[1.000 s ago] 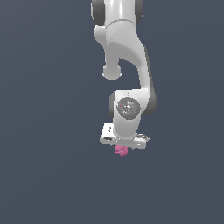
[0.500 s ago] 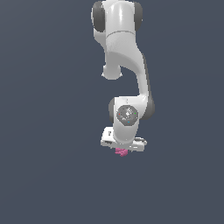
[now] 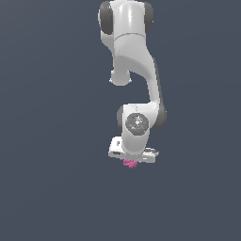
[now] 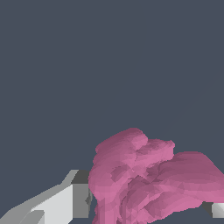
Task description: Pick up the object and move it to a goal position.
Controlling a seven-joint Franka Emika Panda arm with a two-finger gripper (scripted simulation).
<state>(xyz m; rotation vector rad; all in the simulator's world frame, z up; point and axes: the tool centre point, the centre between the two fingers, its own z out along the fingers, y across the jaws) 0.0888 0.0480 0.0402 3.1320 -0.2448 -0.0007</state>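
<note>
Arm: the white arm [image 3: 134, 70] hangs down from the top of the exterior view, wrist bent, hand pointing down.
Gripper: the gripper [image 3: 131, 161] has its fingers [image 4: 65, 201] pinching the blob from both sides.
Object: the pink lumpy object [image 4: 148, 179] sits between the fingertips, protruding just beneath the hand [image 3: 130, 164].

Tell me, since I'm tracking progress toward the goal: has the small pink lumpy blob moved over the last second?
No. The small pink lumpy blob, held at the white gripper, barely shifted in the exterior view, while the arm's upper links stayed nearly still.
</note>
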